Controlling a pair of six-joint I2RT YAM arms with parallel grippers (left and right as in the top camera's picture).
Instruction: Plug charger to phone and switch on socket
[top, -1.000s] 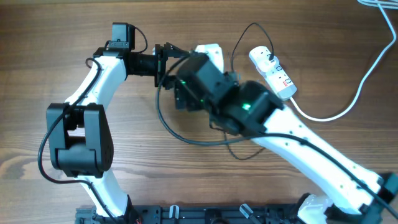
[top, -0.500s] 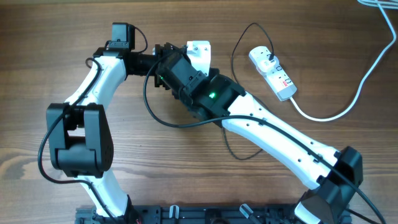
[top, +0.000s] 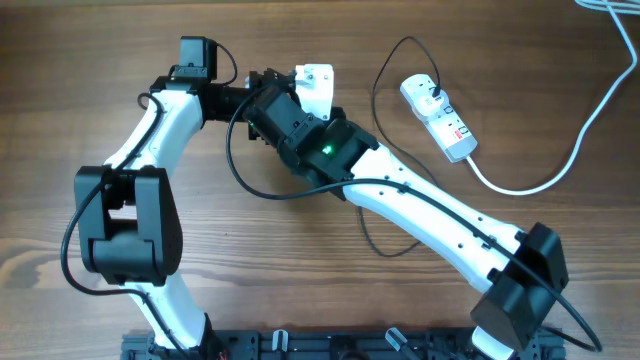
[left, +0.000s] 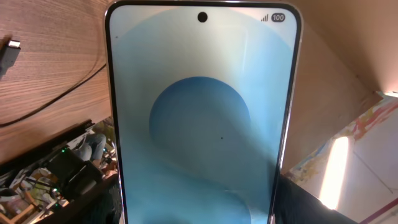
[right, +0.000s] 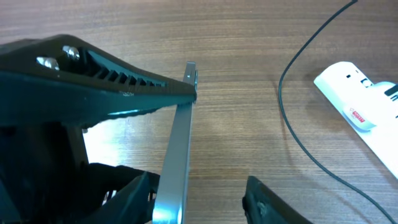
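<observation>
The phone (left: 199, 118), its cyan screen lit, fills the left wrist view, and my left gripper (left: 199, 208) is shut on its lower sides. In the overhead view the right arm's white bracket shows beside the left gripper (top: 262, 88). My right gripper (right: 199, 199) straddles the phone's thin metal edge (right: 177, 149): one finger lies close to it, while the other finger (right: 267, 202) stands well apart, so it is open. The charger cable (top: 236, 170) loops across the table, and its black connector tip (left: 9, 52) lies loose on the wood. The white socket (top: 440, 118) lies to the right.
A thick white cord (top: 560, 165) runs from the socket to the far right corner. The black cable (right: 298, 130) crosses the table between the phone and the socket (right: 360, 106). The two arms cross at the upper middle of the table.
My right arm has swung left and up to the phone, and its jaws have narrowed around the phone's edge. The left arm and the phone have stayed still.
</observation>
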